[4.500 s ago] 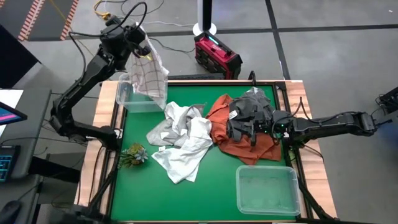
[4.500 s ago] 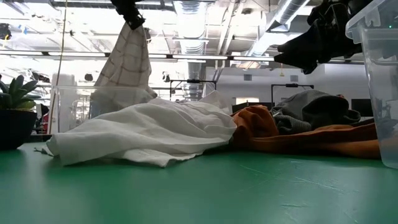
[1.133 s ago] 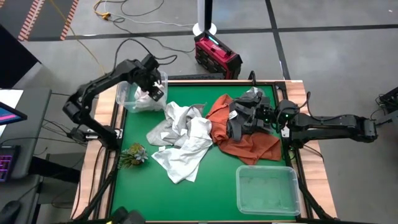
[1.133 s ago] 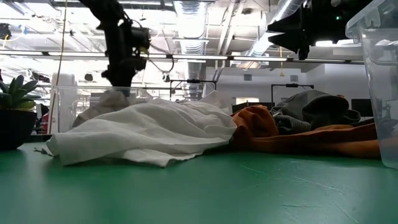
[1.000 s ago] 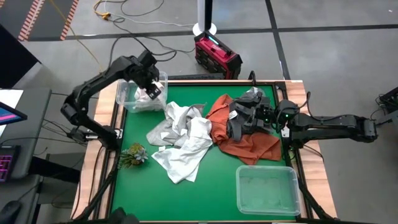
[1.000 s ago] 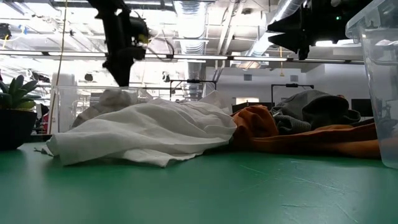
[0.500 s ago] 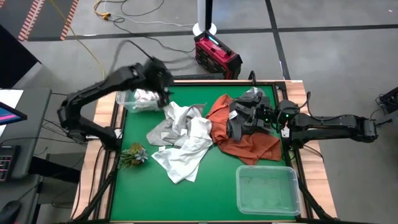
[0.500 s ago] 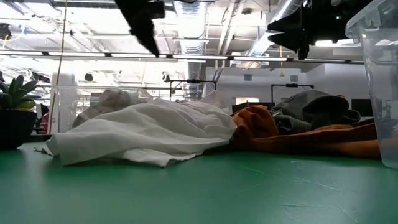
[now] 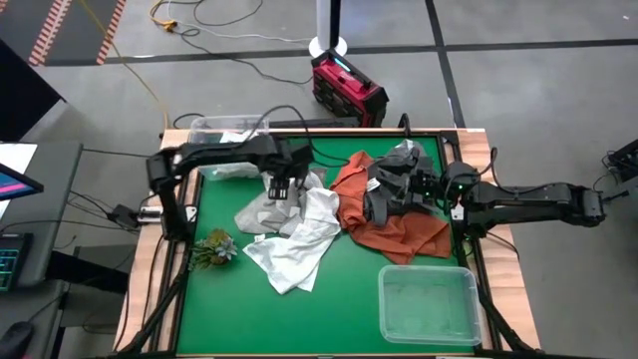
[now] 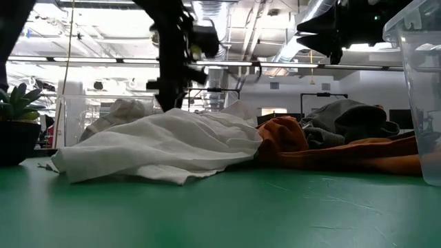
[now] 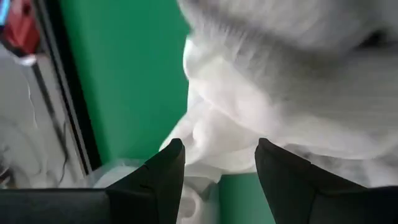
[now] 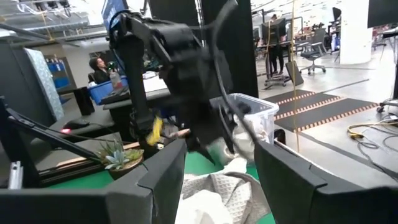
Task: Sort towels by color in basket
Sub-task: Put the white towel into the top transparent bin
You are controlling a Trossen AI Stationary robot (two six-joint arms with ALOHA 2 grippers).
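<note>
**Left hand spread above the pale towels**

The left hand [image 9: 282,184] hangs over the light grey towel [image 9: 265,206] near the middle of the green tabletop [image 9: 349,299], its fingers [image 11: 163,171] apart and holding nothing. The white towel [image 9: 299,237] lies just beside the grey one, spreading toward the plant sprig [image 9: 212,246]. A checked towel [image 9: 231,155] sits bunched in the clear bin [image 9: 204,128] at the far left corner. The right hand [image 9: 384,194] hovers over the dark grey towel [image 9: 411,165], which lies on the rust orange towel [image 9: 399,234]; its fingers [image 12: 163,180] are likewise apart. A second clear bin [image 9: 429,304] stands at the near right.
</note>
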